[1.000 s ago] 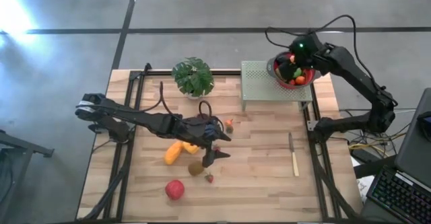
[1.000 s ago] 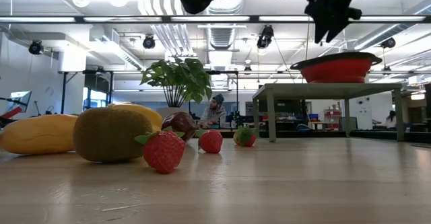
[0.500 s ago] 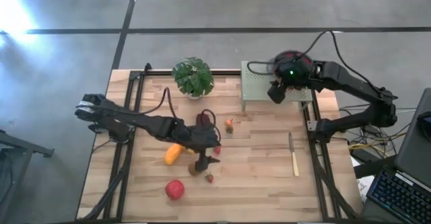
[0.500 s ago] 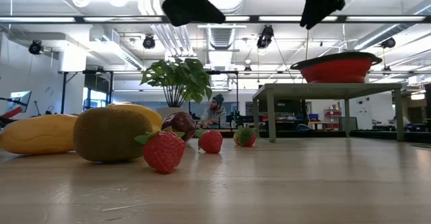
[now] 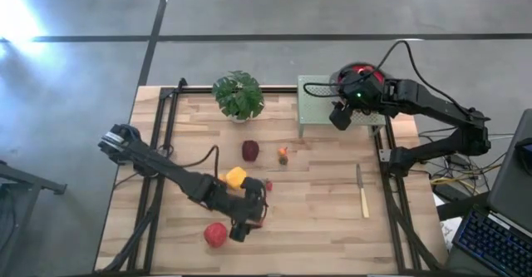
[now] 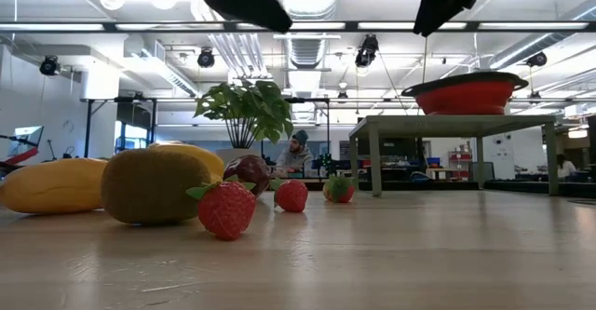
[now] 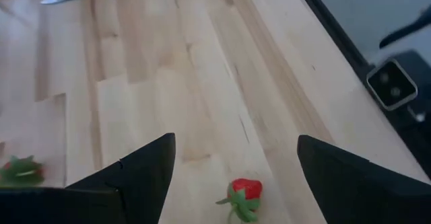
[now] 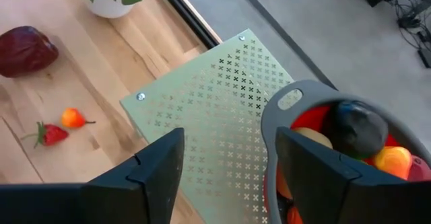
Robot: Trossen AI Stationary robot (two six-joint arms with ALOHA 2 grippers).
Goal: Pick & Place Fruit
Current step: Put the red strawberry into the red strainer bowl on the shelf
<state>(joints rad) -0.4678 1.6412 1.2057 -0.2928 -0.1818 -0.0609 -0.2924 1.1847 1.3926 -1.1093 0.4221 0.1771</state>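
Toy fruit lies on the wooden table: a red apple (image 5: 215, 234), a yellow piece (image 5: 236, 177), a maroon fruit (image 5: 250, 150) and a small orange-red piece (image 5: 283, 155). The low view shows a brown kiwi (image 6: 154, 186) beside a strawberry (image 6: 226, 208). My left gripper (image 5: 243, 225) hangs open above the table near the front, and a strawberry (image 7: 242, 194) lies below the gap between its fingers. My right gripper (image 5: 337, 117) hangs open over the green perforated stand (image 8: 215, 116). Beside it on the stand is the grey-rimmed red bowl (image 8: 296, 96) with several fruits in it.
A potted plant (image 5: 238, 94) stands at the far edge, left of the stand. A knife (image 5: 362, 195) lies on the table's right side. A second strawberry (image 7: 17, 170) lies off to one side of my left gripper. Black frame rails run along both table sides.
My left gripper has moved toward the table's near edge and sunk lower, turning as it went, and now covers the kiwi in the high view. My right gripper has swung from above the bowl toward the table's left and near side, over the stand's perforated top.
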